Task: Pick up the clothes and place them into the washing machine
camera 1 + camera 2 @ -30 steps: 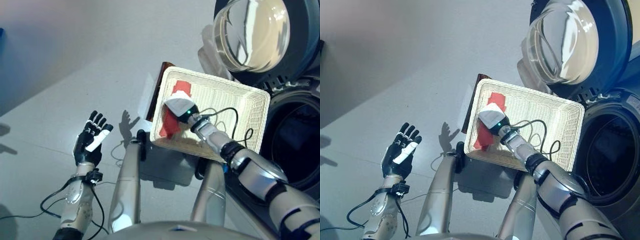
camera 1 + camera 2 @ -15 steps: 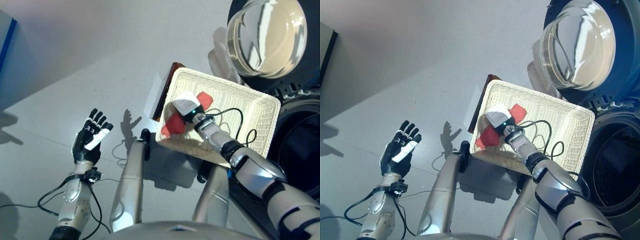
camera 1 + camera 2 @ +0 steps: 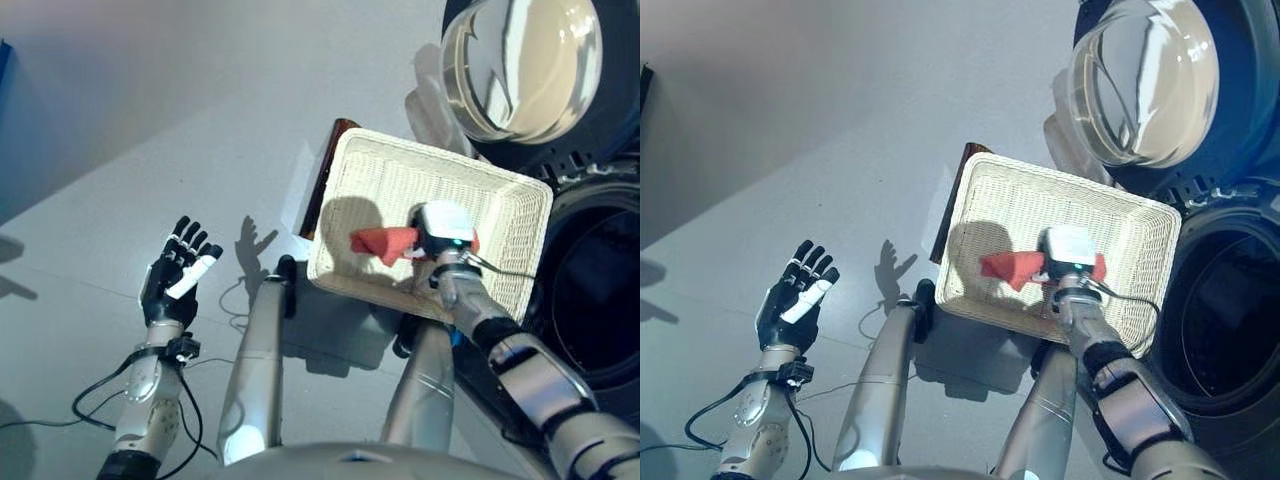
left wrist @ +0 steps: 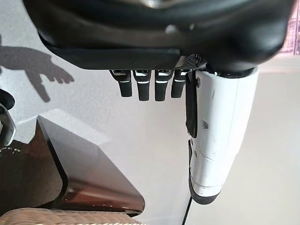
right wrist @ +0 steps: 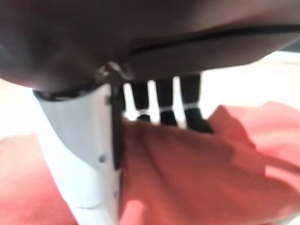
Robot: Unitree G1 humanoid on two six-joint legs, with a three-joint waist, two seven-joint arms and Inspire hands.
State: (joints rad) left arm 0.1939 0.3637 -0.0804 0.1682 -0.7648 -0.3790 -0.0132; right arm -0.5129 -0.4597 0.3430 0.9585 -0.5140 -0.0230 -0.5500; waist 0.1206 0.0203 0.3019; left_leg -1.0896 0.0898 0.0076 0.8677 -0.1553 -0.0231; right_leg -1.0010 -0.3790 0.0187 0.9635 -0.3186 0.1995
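Note:
A red cloth (image 3: 386,241) hangs from my right hand (image 3: 444,226) above the white wicker basket (image 3: 368,178), lifted off the basket floor. In the right wrist view the fingers (image 5: 161,101) and the white thumb curl round the red cloth (image 5: 187,173). The washing machine's dark drum opening (image 3: 598,300) lies just right of the basket, with its round glass door (image 3: 520,62) swung open behind. My left hand (image 3: 173,279) is held out open over the grey floor at the left, holding nothing.
A dark brown board (image 3: 320,178) lies under the basket's left edge. The basket stands on a low frame over the grey floor (image 3: 150,120). The washing machine's dark front rim (image 3: 1240,210) sits close to the basket's right side.
My right hand has carried the red cloth to the right across the basket, toward the washing machine. The left hand has stayed where it was.

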